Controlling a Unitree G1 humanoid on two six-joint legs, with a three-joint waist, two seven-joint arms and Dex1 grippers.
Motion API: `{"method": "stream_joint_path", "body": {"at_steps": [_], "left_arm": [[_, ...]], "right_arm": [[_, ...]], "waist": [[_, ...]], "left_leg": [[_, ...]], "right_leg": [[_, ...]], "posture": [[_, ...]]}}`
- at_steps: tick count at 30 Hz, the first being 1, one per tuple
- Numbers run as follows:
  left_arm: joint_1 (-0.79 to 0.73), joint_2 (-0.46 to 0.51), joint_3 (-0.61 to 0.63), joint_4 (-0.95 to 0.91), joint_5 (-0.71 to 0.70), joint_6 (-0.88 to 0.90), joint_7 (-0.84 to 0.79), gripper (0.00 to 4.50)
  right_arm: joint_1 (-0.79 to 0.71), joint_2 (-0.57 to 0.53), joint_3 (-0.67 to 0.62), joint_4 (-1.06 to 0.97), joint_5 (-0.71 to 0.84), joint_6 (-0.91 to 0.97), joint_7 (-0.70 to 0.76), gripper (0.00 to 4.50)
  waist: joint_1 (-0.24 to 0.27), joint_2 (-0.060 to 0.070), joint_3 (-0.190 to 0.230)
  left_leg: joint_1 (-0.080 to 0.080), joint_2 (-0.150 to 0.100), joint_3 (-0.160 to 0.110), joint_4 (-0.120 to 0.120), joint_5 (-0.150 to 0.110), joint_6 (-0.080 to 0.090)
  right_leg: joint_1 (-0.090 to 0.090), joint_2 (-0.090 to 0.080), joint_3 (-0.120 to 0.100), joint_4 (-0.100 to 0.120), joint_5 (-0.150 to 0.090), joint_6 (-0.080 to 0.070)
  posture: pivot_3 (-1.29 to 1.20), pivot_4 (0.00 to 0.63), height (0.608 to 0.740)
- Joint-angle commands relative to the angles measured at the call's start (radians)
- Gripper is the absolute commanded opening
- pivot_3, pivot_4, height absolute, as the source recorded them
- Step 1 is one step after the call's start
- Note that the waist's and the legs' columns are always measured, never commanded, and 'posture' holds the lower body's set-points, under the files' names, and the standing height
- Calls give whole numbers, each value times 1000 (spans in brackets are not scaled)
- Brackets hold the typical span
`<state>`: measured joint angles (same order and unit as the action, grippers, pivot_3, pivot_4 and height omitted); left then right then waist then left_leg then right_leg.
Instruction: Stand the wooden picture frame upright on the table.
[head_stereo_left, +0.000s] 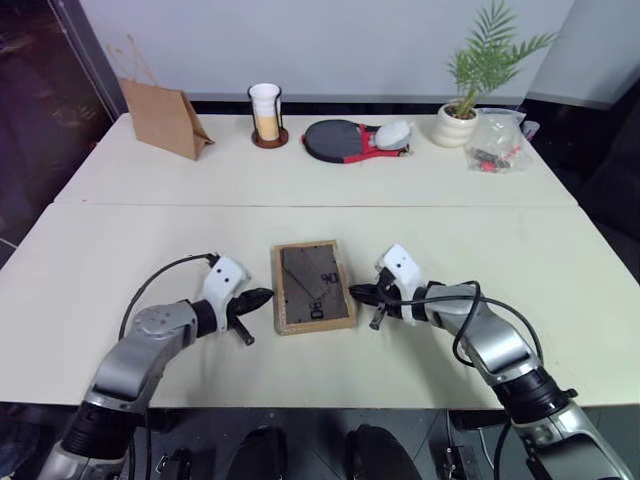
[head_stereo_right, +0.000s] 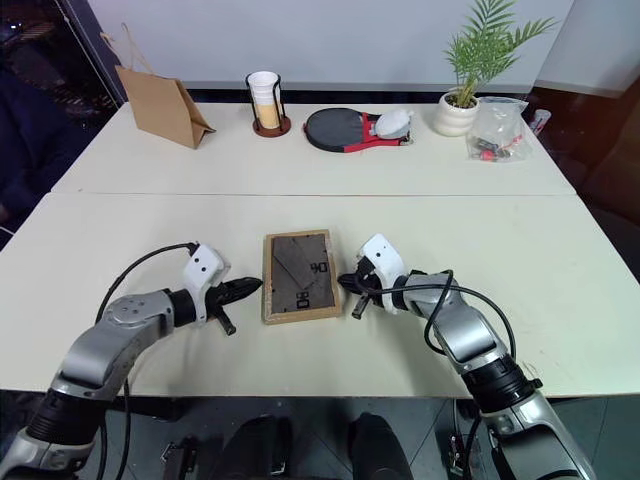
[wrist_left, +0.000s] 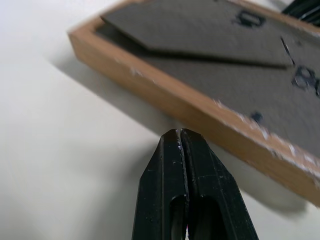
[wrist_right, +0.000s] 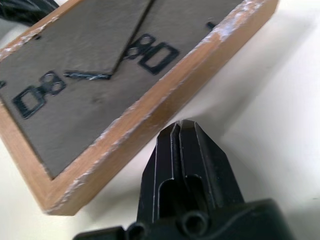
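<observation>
We see the frame (head_stereo_left: 313, 286), light wood with a dark grey-brown back and its stand folded flat, lying face down on the counter (head_stereo_left: 120, 240) between our two grippers. The left gripper (head_stereo_left: 262, 296) and right gripper (head_stereo_left: 356, 293) are both clenched and empty, reaching inward and slightly downward, their tips just beside the frame's long side edges. Its long axis runs away from us.

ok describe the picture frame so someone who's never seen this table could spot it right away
On the near slab of the pale table, just below the seam, the wooden picture frame lies flat between the left gripper and right gripper. It is a light-wood rectangle with its dark grey-brown back up, unlike everything lined along the far edge.
</observation>
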<state>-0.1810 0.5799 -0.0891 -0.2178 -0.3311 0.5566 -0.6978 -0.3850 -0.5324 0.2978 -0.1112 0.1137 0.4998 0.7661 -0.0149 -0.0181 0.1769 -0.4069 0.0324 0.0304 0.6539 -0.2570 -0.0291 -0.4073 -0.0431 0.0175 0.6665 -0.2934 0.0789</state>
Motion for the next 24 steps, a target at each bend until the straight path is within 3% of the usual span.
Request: {"method": "stream_joint_path", "body": {"at_steps": [1,12,17,22,24], "left_arm": [[19,20,4,-62,-11,21,-24,21],[65,100,43,-119,-54,73,-94,21],[56,121,73,-73,-44,63,-101,21],[-2,151,186,-48,-204,208,-170,21],[-27,153,215,-44,-271,294,-176,551]], "right_arm": [[24,-5,13,-80,33,32,50,18],[58,-18,33,-157,37,85,102,18],[57,-72,4,-150,6,62,101,18],[35,-184,-84,-167,1,-2,121,18],[22,-203,-92,-162,-13,-32,119,0]], "waist": [[0,0,0],[0,0,0],[1,-1,0],[3,-1,0],[2,-1,0]], "left_leg": [[0,0,0,0,0,0],[0,0,0,0,0,0],[0,0,0,0,0,0],[-1,0,0,2,0,0],[-1,0,0,2,0,1]], "right_leg": [[0,0,0,0,0,0],[0,0,0,0,0,0],[0,0,0,0,0,0],[1,-1,-1,0,0,0],[1,0,-1,0,0,0]], "posture": [[0,150,740],[0,150,740],[0,150,740],[0,150,740],[0,150,740]]}}
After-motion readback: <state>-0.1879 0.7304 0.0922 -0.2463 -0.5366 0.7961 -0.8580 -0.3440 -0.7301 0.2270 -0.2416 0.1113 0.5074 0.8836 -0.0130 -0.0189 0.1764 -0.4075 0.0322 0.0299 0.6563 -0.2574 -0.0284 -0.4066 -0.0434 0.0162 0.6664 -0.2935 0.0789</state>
